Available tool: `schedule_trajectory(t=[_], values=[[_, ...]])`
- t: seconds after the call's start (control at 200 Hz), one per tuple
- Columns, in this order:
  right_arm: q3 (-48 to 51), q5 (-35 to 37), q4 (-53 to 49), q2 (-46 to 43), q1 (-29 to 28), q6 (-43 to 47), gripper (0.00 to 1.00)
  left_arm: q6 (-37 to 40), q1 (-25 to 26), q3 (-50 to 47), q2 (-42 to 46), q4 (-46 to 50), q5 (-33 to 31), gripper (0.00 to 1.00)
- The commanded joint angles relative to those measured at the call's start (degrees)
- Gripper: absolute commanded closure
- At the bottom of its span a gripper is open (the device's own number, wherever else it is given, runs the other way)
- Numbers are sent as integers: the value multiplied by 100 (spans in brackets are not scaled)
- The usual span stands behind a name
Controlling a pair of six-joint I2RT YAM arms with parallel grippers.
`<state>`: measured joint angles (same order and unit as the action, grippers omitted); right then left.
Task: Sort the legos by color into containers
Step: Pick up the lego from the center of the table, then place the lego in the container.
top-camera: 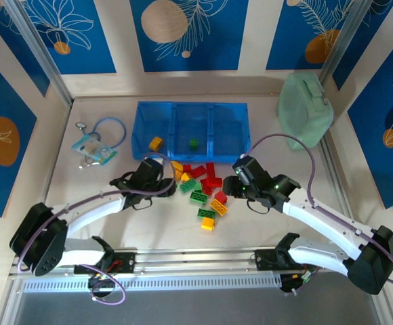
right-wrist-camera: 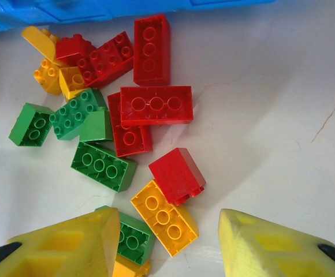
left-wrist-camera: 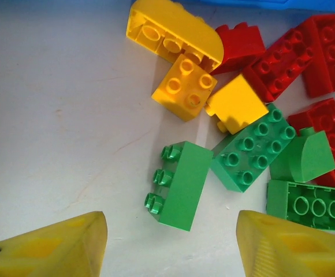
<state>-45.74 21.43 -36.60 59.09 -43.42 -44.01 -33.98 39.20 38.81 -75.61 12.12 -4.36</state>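
The blue tray (top-camera: 230,132) lies at the back of the table. Its left compartment holds a yellow brick (top-camera: 156,143) and its middle one a green brick (top-camera: 194,143). In front of the tray is a loose pile of red, green and yellow legos (top-camera: 202,189). My left gripper (left-wrist-camera: 170,248) is open at the pile's left edge, just short of a green brick lying on its side (left-wrist-camera: 182,184). On the pile's right side my right gripper (right-wrist-camera: 170,245) is open over a yellow brick (right-wrist-camera: 164,218), with a red brick (right-wrist-camera: 177,174) beyond it. Neither gripper holds anything.
A pale green lidded box (top-camera: 306,108) stands at the back right. A blue stethoscope with a card (top-camera: 98,143) lies at the back left. Wall panels enclose the table on three sides, and a metal rail (top-camera: 196,281) runs along the near edge.
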Motion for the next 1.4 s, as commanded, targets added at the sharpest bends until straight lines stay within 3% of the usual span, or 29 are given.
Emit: schedule_trajectory(t=[0.0, 0.3, 0.45, 0.615, 0.901, 1.106, 1.396], values=[[-190, 78, 2, -18, -78, -103, 51, 238, 52, 316, -375, 143, 88, 39], [-85, 201, -144, -290, -54, -134, 51, 523, 59, 678, -1195, 65, 83, 44], [-93, 190, -146, -319, -9, -97, 51, 533, 60, 770, -1503, 73, 105, 53], [-79, 220, -156, -366, 75, -55, 52, 524, 104, 810, -1478, 167, 99, 68], [152, 115, -15, -504, 222, -27, 54, 597, 119, 1262, -947, 661, -230, 74], [384, -124, 82, -520, 300, -80, 54, 902, 62, 2231, -1144, 926, -369, 75], [568, -217, -122, -830, 220, -242, 54, 1357, -153, 4287, -2750, 1377, -320, 74]])
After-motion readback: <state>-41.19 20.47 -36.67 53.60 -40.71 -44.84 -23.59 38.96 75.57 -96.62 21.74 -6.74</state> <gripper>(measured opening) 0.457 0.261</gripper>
